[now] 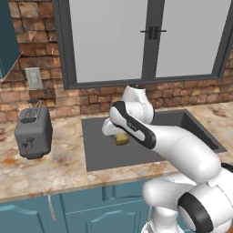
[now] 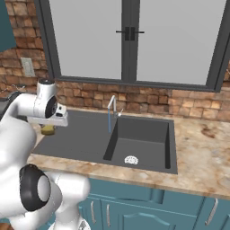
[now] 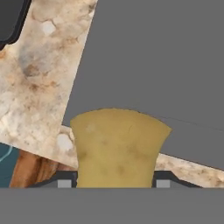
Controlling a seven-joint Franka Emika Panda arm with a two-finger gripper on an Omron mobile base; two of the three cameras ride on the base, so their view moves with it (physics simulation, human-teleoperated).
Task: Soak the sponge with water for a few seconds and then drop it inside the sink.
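The hand (image 3: 113, 183) is clamped on the sponge (image 3: 118, 146): in the hand view the mustard-yellow block sits squeezed between the two fingertips (image 3: 64, 183), its sides pinched inward where they grip it. The sponge (image 1: 121, 138) hangs held in the air under the hand (image 1: 119, 135), above the flat dark grey left part of the sink (image 1: 98, 154), near the bench's front edge in the hand view. In the right base view the sponge (image 2: 48, 130) shows as a small yellow patch just below the hand's white body (image 2: 48, 121), though the fingertips themselves are too small there to make out.

The sink (image 2: 81, 146) is set into the marbled tan bench (image 2: 202, 157). Its deeper basin lies to the right, with a small white round drain (image 2: 131, 159) on its floor. The slim silver faucet (image 2: 112, 104) stands at the back edge of the sink, and the water (image 2: 109, 120) falls from its spout as a thin pale-blue stream. The sponge is well apart from that stream, off to its left.

A grey boxy toaster (image 1: 33, 132) stands on the left part of the bench (image 1: 41, 170), apart from the sink's left edge. Behind it is a brick wall (image 1: 41, 98) and a large window (image 1: 145, 38).
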